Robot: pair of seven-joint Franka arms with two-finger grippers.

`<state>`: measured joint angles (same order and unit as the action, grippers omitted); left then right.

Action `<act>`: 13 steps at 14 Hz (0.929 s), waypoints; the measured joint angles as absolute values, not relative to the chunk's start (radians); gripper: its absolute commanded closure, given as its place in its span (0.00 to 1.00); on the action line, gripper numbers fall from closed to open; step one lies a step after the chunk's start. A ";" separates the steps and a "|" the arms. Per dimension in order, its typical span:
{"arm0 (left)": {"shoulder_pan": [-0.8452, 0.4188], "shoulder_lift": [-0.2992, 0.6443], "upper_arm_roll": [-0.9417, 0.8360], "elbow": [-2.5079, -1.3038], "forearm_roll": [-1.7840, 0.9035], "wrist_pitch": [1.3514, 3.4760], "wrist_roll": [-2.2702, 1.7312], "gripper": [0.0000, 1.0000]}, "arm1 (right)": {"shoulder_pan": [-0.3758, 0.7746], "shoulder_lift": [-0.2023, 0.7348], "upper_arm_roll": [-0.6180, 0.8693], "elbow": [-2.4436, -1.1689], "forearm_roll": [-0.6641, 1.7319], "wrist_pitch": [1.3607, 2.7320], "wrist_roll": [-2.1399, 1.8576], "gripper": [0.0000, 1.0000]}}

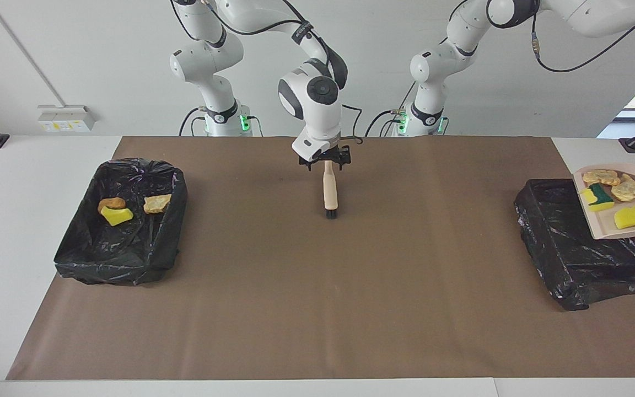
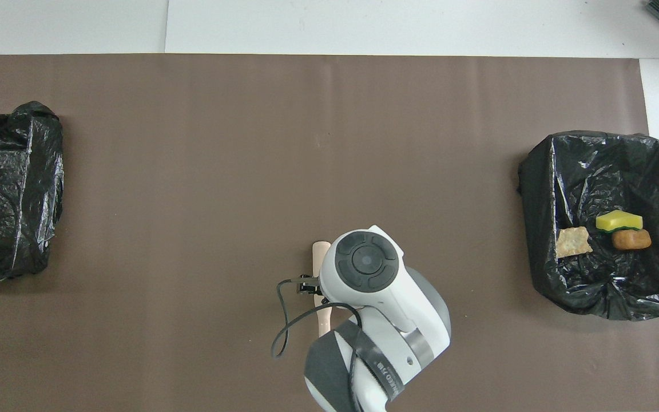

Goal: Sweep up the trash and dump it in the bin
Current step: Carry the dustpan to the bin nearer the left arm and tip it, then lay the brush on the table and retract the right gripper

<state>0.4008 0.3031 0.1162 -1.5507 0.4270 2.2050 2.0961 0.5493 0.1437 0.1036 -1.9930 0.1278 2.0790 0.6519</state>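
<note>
In the black-lined bin lie 3 scraps. The right gripper, jaws released, hovers over the brush. A dustpan carries 4 scraps, yellow and tan; its holder, probably the left gripper, is out of frame, clenched.

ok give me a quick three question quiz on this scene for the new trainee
1. True or false: the dustpan is empty.
2. How many scraps lie in the bin at the right arm's end of the table?
3. Where is the brush?
A. lying on the brown mat, its handle end at the right end effector
B. inside a bin
C. on the dustpan

Key
1. False: it carries four scraps, held up over the edge of the bin at the left arm's end.
2. Three.
3. A.
</note>
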 measured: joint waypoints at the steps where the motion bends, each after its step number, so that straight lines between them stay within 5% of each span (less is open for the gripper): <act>1: 0.389 0.304 0.116 -1.551 0.466 2.205 2.063 1.00 | 0.508 0.138 0.102 -1.974 0.125 2.079 0.628 0.00; 9: 0.332 0.303 0.117 -1.568 0.893 2.202 1.780 1.00 | 0.190 0.081 0.094 -1.944 0.095 2.062 0.409 0.00; 13: 0.328 0.296 0.118 -1.557 0.976 2.202 1.724 1.00 | 0.135 0.037 0.091 -1.934 -0.004 2.041 0.345 0.00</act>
